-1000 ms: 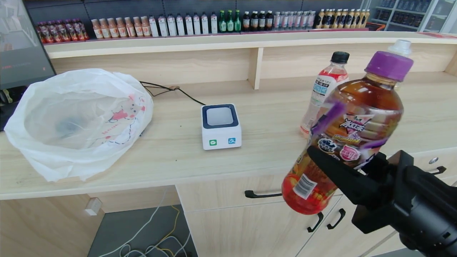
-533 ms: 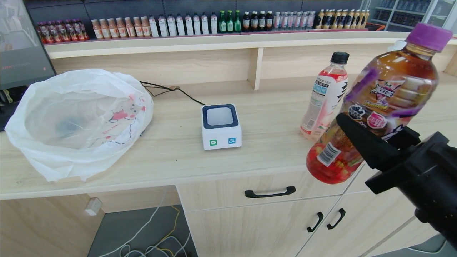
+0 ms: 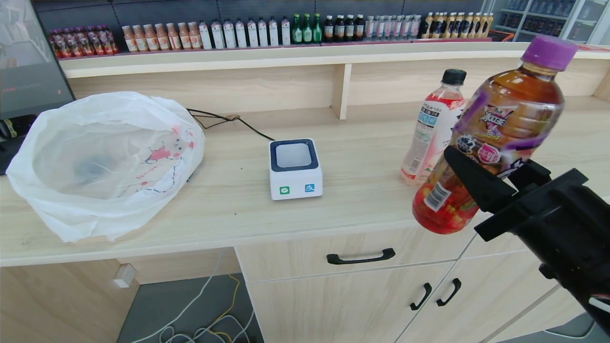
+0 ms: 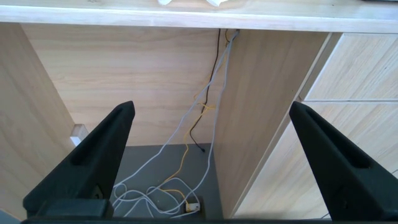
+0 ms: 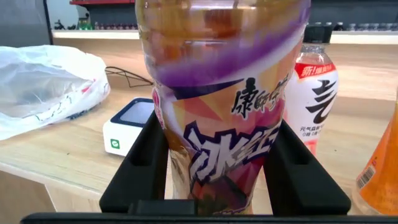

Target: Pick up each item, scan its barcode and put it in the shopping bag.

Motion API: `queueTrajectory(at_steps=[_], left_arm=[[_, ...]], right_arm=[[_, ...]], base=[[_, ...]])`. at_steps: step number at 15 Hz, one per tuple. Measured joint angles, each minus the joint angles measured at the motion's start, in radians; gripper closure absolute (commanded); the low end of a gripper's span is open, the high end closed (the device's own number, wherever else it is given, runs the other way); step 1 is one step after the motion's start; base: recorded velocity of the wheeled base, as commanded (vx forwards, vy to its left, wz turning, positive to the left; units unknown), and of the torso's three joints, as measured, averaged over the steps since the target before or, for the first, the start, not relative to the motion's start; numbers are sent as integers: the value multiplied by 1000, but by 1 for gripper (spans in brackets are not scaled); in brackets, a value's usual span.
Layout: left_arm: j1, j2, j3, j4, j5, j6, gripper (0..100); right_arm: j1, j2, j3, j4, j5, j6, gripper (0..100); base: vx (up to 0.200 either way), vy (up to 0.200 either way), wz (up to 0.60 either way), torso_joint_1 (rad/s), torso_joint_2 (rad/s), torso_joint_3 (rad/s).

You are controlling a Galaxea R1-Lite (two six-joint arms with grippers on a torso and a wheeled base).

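Note:
My right gripper (image 3: 495, 183) is shut on a purple-capped iced tea bottle (image 3: 495, 138), held tilted in the air over the counter's front edge at the right; its barcode faces down and left. In the right wrist view the same iced tea bottle (image 5: 224, 106) sits between the fingers (image 5: 140, 162). The white barcode scanner (image 3: 294, 168) stands mid-counter. An open white shopping bag (image 3: 102, 159) lies at the left. A pink peach drink bottle (image 3: 433, 126) with a black cap stands upright behind the held bottle. My left gripper (image 4: 211, 162) hangs open below the counter.
The wooden counter (image 3: 228, 205) has drawers with black handles (image 3: 360, 257) under it. Loose cables (image 4: 180, 186) lie on the floor below. A scanner cable (image 3: 224, 119) runs along the back. Shelf bottles (image 3: 267, 31) line the far wall. An orange bottle (image 5: 379, 180) stands at the right.
My right gripper has carried the iced tea bottle up and to the right, then slightly back left and farther from the head camera. Nothing else has moved.

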Motion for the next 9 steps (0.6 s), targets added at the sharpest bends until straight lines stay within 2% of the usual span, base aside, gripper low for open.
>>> queueTrajectory(at_steps=[5, 9], left_arm=[[2, 0, 0, 0, 0, 0, 0], [2, 0, 0, 0, 0, 0, 0]], right_arm=[[-3, 19, 9, -2, 0, 0, 100], [-2, 41, 11, -1, 0, 3, 100]], base=[[0, 0, 0, 0, 0, 0], [0, 200, 0, 0, 0, 5]])
